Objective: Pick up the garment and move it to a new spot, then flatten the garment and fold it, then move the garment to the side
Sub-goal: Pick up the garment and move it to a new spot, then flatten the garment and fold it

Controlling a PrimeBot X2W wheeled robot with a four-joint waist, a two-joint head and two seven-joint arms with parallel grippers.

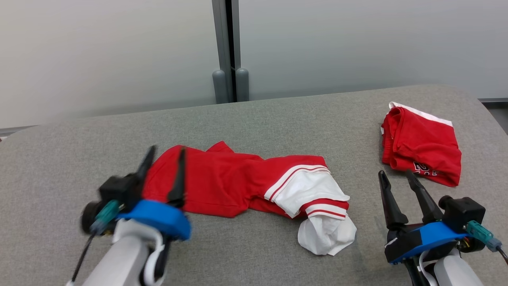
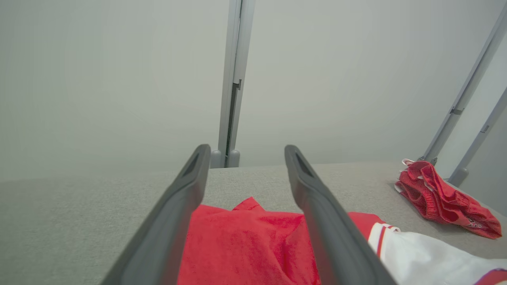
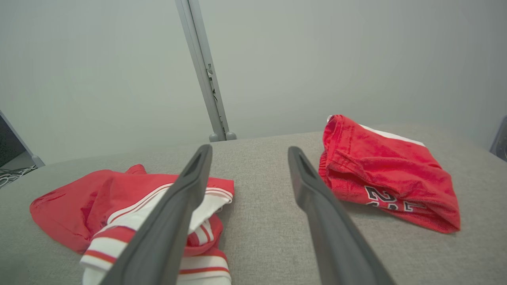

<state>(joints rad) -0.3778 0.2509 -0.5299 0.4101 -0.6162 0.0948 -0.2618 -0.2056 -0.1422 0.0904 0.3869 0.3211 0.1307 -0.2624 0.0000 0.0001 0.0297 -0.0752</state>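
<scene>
The grey surface [image 1: 254,119] carries the red-and-white garment [image 1: 222,182] crumpled at its centre, not yet flattened, likely put there for folding. A folded red piece [image 1: 424,147] lies aside at 2 o'clock. The left gripper [image 1: 166,153] is over the garment's 9 o'clock end, fingers spread, empty. The right gripper [image 1: 395,172], at 4 o'clock, is spread and empty.

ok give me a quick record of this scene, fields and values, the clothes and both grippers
surface: grey padded table
garment: red and white, crumpled, not yet folded, mid-table
red shorts: bundled, far right, apart from the garment
left gripper: jaws open, empty, over the garment's red end
right gripper: jaws open, empty, over bare table just short of the red shorts
</scene>
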